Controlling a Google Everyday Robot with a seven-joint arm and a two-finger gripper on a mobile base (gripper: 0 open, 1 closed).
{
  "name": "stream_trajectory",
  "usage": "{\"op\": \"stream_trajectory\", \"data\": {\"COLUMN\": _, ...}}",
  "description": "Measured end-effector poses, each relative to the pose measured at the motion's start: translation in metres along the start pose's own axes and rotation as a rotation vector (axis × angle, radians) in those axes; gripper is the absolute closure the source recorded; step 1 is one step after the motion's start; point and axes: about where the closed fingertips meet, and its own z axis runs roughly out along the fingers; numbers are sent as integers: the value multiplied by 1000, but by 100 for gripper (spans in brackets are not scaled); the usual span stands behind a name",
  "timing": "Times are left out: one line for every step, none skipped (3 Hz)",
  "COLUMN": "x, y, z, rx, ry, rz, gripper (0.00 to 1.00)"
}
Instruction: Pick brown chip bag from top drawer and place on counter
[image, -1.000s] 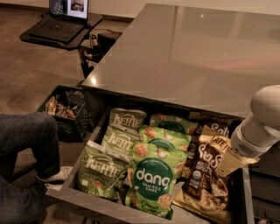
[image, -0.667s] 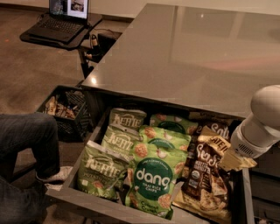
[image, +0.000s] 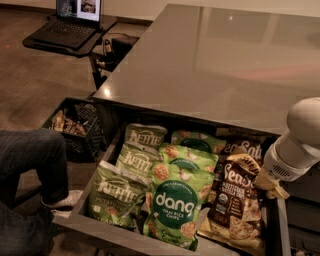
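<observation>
At the right end of the open drawer (image: 95, 227), as the camera sees it, the brown chip bag (image: 236, 200) rests on its lower edge with its top tilted up, just beside the green bags. The gripper (image: 271, 186) is at the bag's upper right corner, touching it. Whether it is closed on the bag I cannot tell.

I judge the task to be at the grasp. The drawer is already pulled out, but the bag has not left it. Lifting it and setting it down on the counter (image: 210, 65) are both still to do.

The drawer is packed. Three Kettle bags (image: 116, 192) overlap along its left side, and a dang bag (image: 174, 205) lies in the middle with more green bags (image: 187, 157) behind it. A second brown bag (image: 242, 145) lies at the back, behind the first. On the floor to the left, a black crate (image: 75, 125) holds some packets, too dim to name
</observation>
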Motion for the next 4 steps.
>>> {"op": "stream_trajectory", "data": {"x": -8, "y": 5, "z": -18, "rx": -37, "ry": -44, "rz": 9, "gripper": 100}}
{"op": "stream_trajectory", "data": {"x": -8, "y": 2, "z": -54, "rx": -51, "ry": -93, "rz": 51, "gripper": 100}}
{"op": "stream_trajectory", "data": {"x": 1, "y": -8, "z": -90, "rx": -35, "ry": -114, "rz": 90, "gripper": 100}}
{"op": "stream_trajectory", "data": {"x": 11, "y": -11, "z": -123, "rx": -12, "ry": -135, "rz": 97, "gripper": 100}}
